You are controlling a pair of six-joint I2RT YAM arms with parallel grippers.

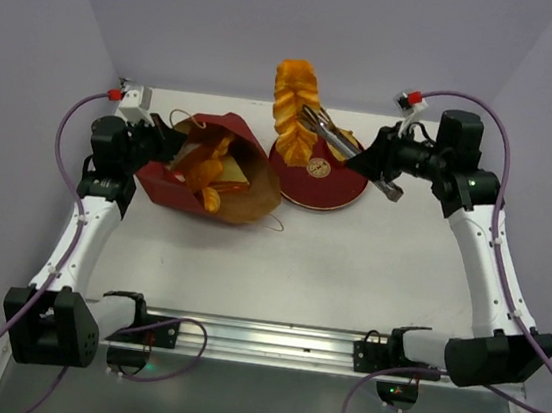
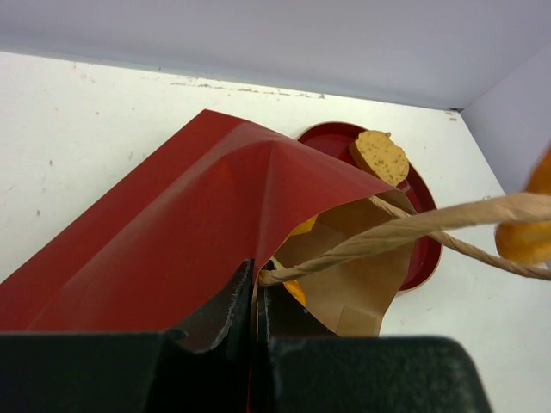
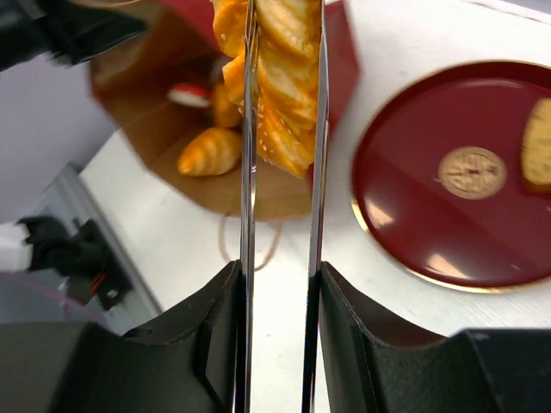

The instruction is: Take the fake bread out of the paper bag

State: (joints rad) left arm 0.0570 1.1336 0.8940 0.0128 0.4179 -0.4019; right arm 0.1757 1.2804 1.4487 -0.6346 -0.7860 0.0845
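The dark red paper bag point(image 1: 172, 189) lies on its side at the left, mouth toward the centre, with golden toy breads point(image 1: 206, 163) in its brown inside. My left gripper point(image 1: 158, 142) is shut on the bag's rim point(image 2: 256, 284), beside its cord handle point(image 2: 413, 228). My right gripper point(image 1: 377, 164) is shut on metal tongs point(image 1: 327, 132). The tongs' blades point(image 3: 250, 215) pinch a braided loaf point(image 1: 295, 103) and hold it up over the plate's left edge. In the right wrist view the loaf point(image 3: 284, 77) hangs above the bag's mouth point(image 3: 146, 86), where a croissant-like roll point(image 3: 211, 151) lies.
A round dark red plate point(image 1: 334, 183) sits right of the bag, with a flat round bread point(image 2: 380, 155) on its far side. A second cord handle point(image 1: 272, 224) lies on the table in front of the bag. Walls close the back and sides.
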